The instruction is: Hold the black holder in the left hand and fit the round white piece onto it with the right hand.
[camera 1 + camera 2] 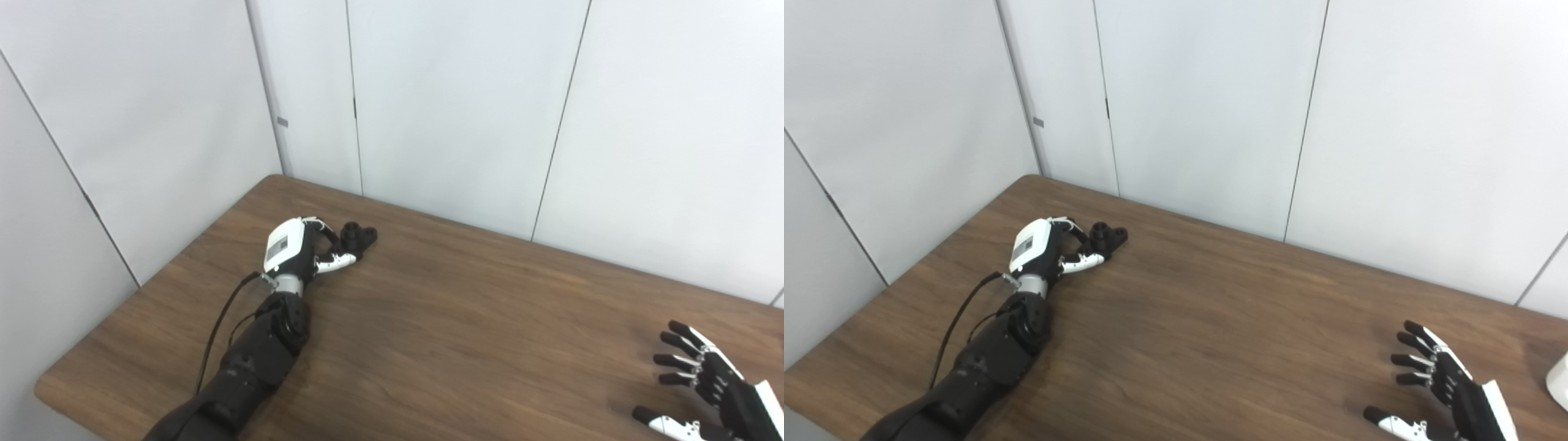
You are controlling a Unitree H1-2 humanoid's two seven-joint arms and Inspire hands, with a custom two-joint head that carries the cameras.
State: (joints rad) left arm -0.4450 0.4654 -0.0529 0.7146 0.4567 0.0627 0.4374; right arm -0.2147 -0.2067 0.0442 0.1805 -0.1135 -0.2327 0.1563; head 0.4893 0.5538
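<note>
Left hand (294, 248) fingers (335, 262) curl against the black holder (359, 236); right hand (704, 383) fingers spread.

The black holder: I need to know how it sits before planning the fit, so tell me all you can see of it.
The black holder is a small, matte black part, plastic by its look, lying on the wooden table near the far left corner. Its top shows two or three short round sockets or posts; finer detail is too small to tell. The left hand reaches it from the near side, fingers curled at its near edge, apparently touching it. It does not look lifted.
</note>
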